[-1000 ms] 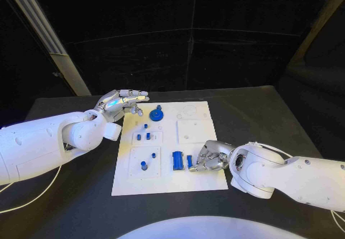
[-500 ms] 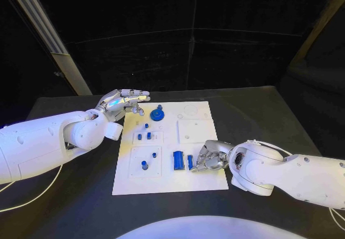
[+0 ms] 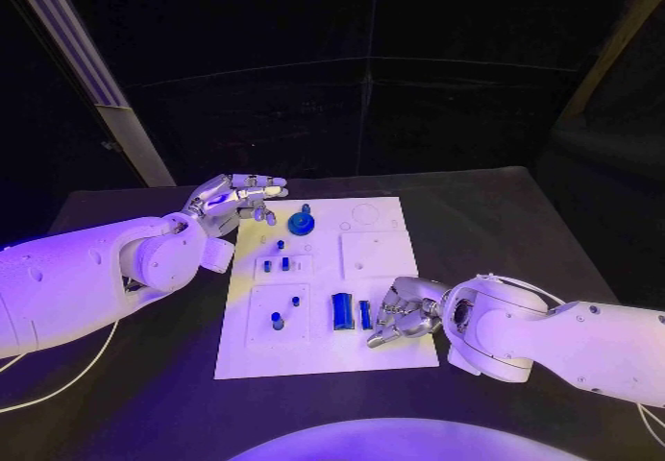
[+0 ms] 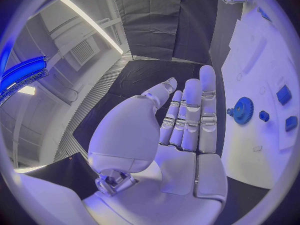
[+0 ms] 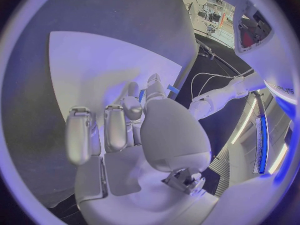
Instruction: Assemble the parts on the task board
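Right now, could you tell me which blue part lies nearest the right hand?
The narrow blue bar lying beside the larger blue block; it sits below the right hand, while the other parts lie farther left or up the board.

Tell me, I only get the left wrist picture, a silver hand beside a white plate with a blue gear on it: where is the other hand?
Observer: The right hand is well above the near right part of the task board, fingers next to a small blue bar in the head view.
Operator: Is it holding that bar?
Observer: No. The right wrist view shows a blue piece by its thumb tip, but the hand is well above it.
Operator: Anything else near it?
Observer: A larger blue block lies beside the bar, on the side away from the hand.
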